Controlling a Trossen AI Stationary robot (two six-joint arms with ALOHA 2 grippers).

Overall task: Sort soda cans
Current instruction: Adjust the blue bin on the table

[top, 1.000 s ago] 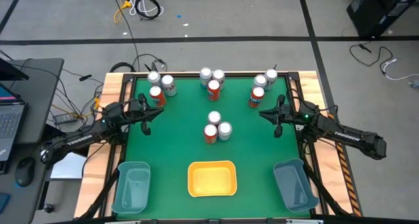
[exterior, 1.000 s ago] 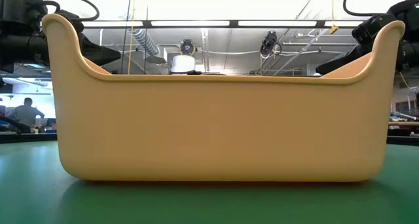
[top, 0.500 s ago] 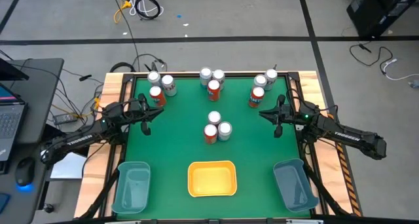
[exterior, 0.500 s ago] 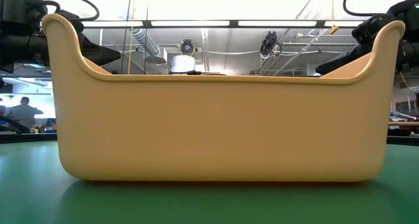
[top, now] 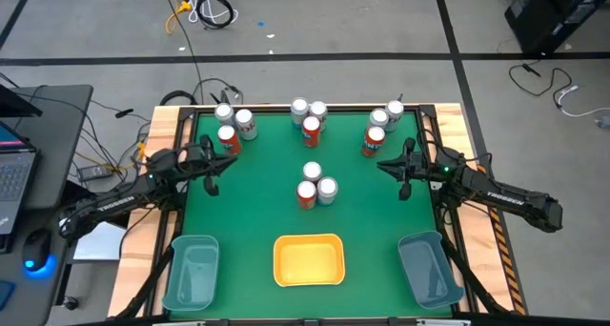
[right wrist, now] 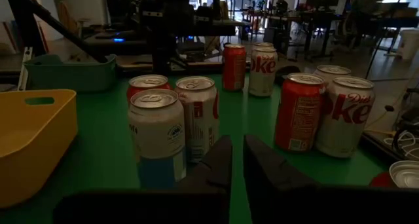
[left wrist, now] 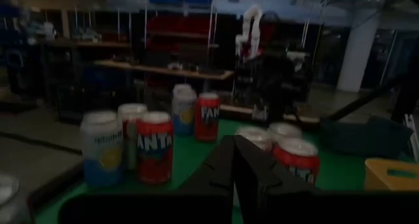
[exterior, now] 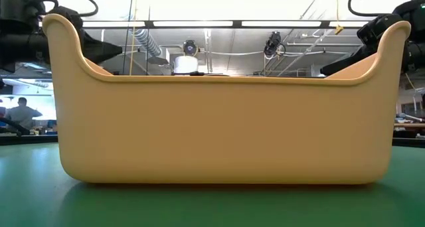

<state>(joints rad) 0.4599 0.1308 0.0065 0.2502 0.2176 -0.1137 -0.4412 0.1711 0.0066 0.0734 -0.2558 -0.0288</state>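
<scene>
Both grippers (top: 212,170) (top: 393,167) closed, empty, flanking the soda cans (top: 315,184)

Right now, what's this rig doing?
Can sorting, not really begun. Twelve soda cans stand in four clusters of three on the green table. The yellow bin and two teal bins sit along the near edge with no cans visible in them. The left gripper and right gripper hover at the sides, shut, holding nothing.

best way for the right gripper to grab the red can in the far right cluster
Grip the red can across its round body, mid-height, coming in level from the right gripper side. It stands upright, and two silver cans crowd its far side, so the near side is the open one.
</scene>
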